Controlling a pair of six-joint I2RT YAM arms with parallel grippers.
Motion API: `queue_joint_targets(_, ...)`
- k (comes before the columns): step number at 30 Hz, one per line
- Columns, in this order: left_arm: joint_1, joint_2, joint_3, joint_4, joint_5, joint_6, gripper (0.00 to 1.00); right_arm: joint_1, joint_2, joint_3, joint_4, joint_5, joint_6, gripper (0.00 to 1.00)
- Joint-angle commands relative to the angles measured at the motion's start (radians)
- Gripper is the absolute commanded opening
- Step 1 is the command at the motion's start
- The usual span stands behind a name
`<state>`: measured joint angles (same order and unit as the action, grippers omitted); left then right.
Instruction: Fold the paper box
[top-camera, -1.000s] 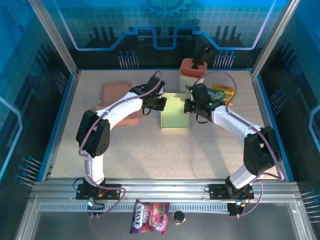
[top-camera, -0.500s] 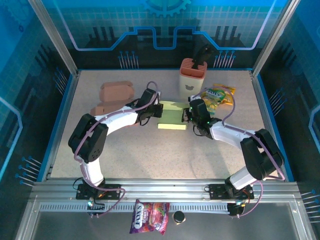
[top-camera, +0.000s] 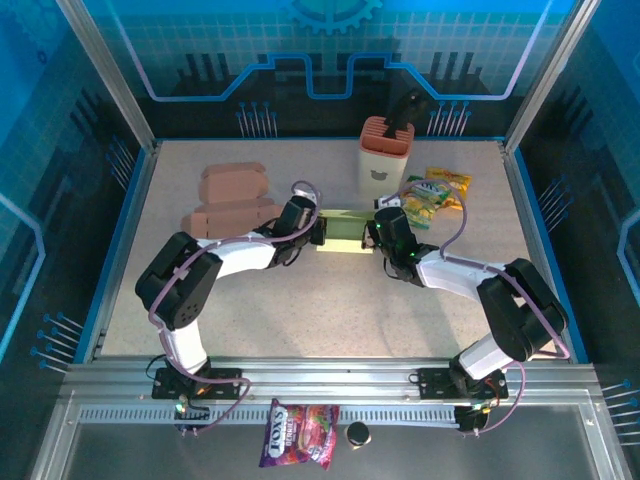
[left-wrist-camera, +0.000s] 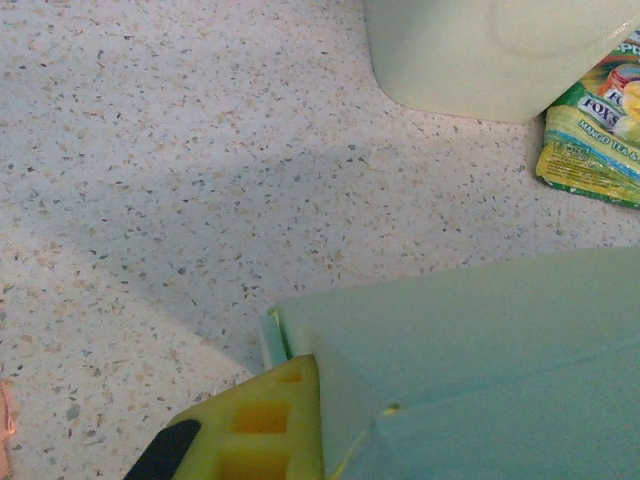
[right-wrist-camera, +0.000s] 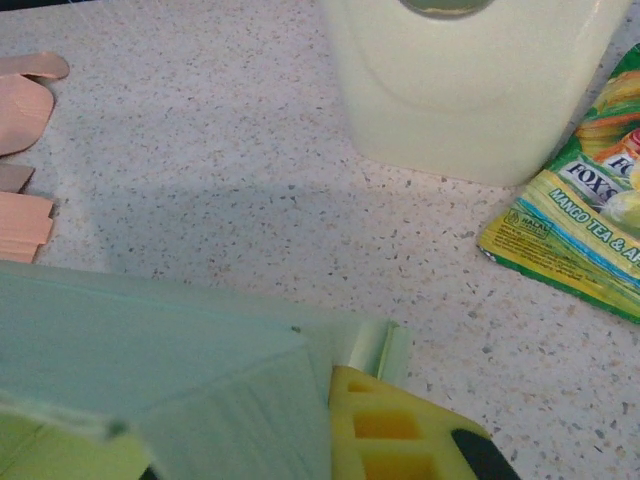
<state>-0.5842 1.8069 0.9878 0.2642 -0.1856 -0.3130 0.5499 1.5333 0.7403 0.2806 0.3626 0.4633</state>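
Seen from above, the partly folded pale green paper box (top-camera: 345, 231) sits low at the middle of the speckled beige worktop (top-camera: 330, 300). The left hand (top-camera: 320, 231) is clamped closed on its left edge and the right hand (top-camera: 373, 235) on its right edge. The wrist cameras add each yellow finger pad (left-wrist-camera: 262, 432) tight against the box's layered edge, and "mango tea" print on the green-yellow sweet packet (top-camera: 437, 190). A cream tub with an orange top (top-camera: 384, 158) stands just beyond the box, with peach cardboard pieces (top-camera: 228, 196) far left. Blue-lit panels (top-camera: 330, 50) wall the cell.
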Motion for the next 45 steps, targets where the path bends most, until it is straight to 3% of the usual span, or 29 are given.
queue_joint_targets(1, -0.041, -0.005, -0.032, 0.029, 0.061, -0.026, 0.0, 0.041, -0.018, 0.005, -0.004, -0.065, -0.008, 0.07)
queue_joint_targets(7, -0.055, -0.006, -0.01, -0.038, -0.013, -0.008, 0.0, 0.037, -0.063, 0.055, -0.193, -0.107, 0.039, 0.33)
queue_joint_targets(11, -0.062, -0.013, -0.015, -0.06, -0.065, -0.008, 0.0, 0.036, -0.157, 0.085, -0.388, -0.146, 0.171, 0.54)
queue_joint_targets(14, -0.072, -0.013, -0.017, -0.066, -0.086, -0.008, 0.0, 0.036, -0.256, 0.063, -0.49, -0.175, 0.337, 0.63)
queue_joint_targets(20, -0.093, -0.007, -0.011, -0.076, -0.133, -0.015, 0.0, 0.038, -0.415, 0.011, -0.587, -0.21, 0.623, 0.66)
queue_joint_targets(26, -0.104, -0.007, -0.008, -0.089, -0.162, -0.026, 0.0, 0.035, -0.481, 0.094, -0.74, -0.156, 0.932, 0.66)
queue_joint_targets(30, -0.111, -0.007, -0.011, -0.089, -0.168, -0.041, 0.0, 0.062, -0.413, 0.2, -0.742, -0.122, 1.211, 0.62)
queue_joint_targets(35, -0.13, -0.005, -0.016, -0.088, -0.192, -0.057, 0.0, 0.08, -0.29, 0.322, -0.777, -0.079, 1.419, 0.62)
queue_joint_targets(40, -0.139, -0.005, -0.022, -0.088, -0.209, -0.07, 0.0, 0.073, -0.186, 0.362, -0.747, -0.123, 1.544, 0.6)
queue_joint_targets(45, -0.144, -0.005, -0.028, -0.085, -0.21, -0.08, 0.0, 0.064, -0.107, 0.403, -0.712, -0.141, 1.562, 0.54)
